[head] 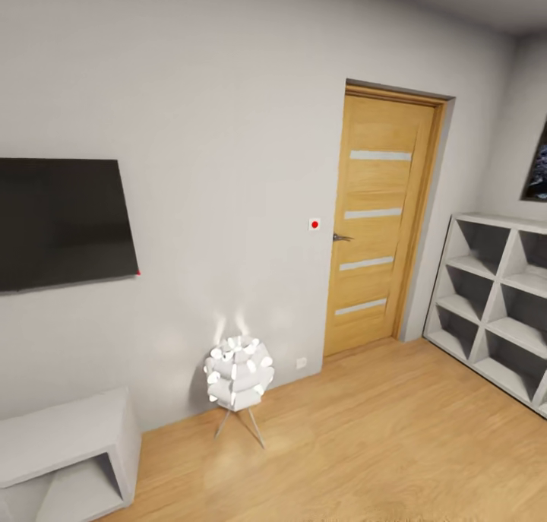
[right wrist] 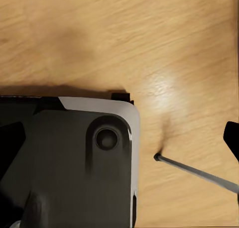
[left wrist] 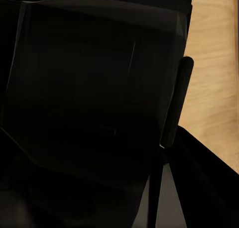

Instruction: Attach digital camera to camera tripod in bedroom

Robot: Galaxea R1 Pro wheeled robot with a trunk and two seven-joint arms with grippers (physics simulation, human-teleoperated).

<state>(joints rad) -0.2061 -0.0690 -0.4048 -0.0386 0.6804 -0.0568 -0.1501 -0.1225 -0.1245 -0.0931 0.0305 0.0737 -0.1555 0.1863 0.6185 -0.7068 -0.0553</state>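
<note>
Wood floor point(head: 365, 431) of the bedroom point(head: 228, 89) in the head view, with oak door point(head: 377, 218), white cube shelf point(head: 494, 302) against the right wall, black screen point(head: 61, 222). Cannot tell where digital camera or camera tripod stands; probably turning to search.
Left wrist view: dark panels point(left wrist: 89, 88) over floor; cannot tell the left gripper's spread.
Right wrist view: grey-edged base point(right wrist: 74, 163) above floorboards; right gripper likewise untellable. Arms seemingly tucked for driving.

White walls point(head: 228, 89), wooden door point(head: 377, 218), wood floor point(head: 365, 431).

Wooden door point(head: 380, 222), wall television point(head: 61, 222), lamp point(head: 239, 374)
</note>
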